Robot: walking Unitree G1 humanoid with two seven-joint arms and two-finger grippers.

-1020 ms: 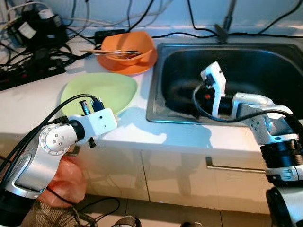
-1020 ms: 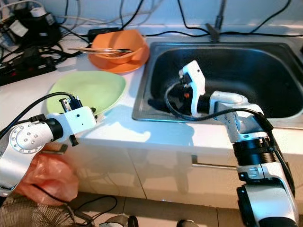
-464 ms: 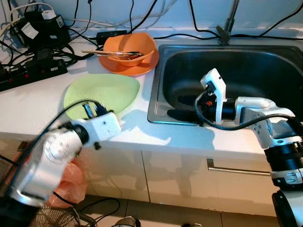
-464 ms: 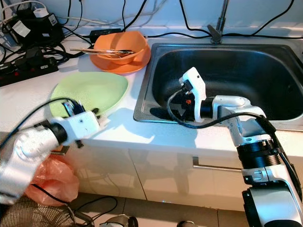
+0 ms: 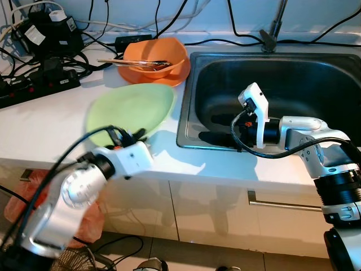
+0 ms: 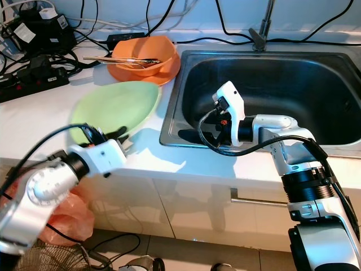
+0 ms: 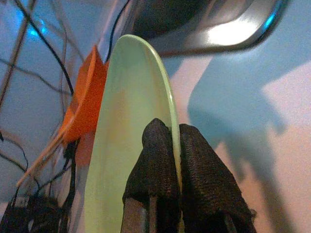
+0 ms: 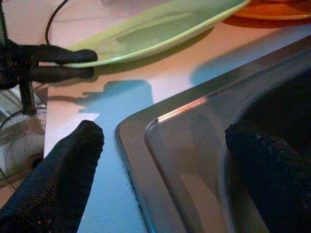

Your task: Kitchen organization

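Plate (image 5: 135, 107) at the table's (image 5: 45, 121) near edge, tilted, its near rim between the fingers of the left gripper (image 7: 174, 160) at 6 o'clock of it. Bowl (image 5: 153, 59) on the table at 12 o'clock of the plate, just beside it, with utensils (image 5: 132, 63) lying across it. Sink (image 5: 316, 84) at 3 o'clock of both. Right gripper (image 8: 165, 170) over the sink's near left corner. Power strip (image 5: 36, 84) and cables at 10 o'clock.

Head pair downward — wrists close
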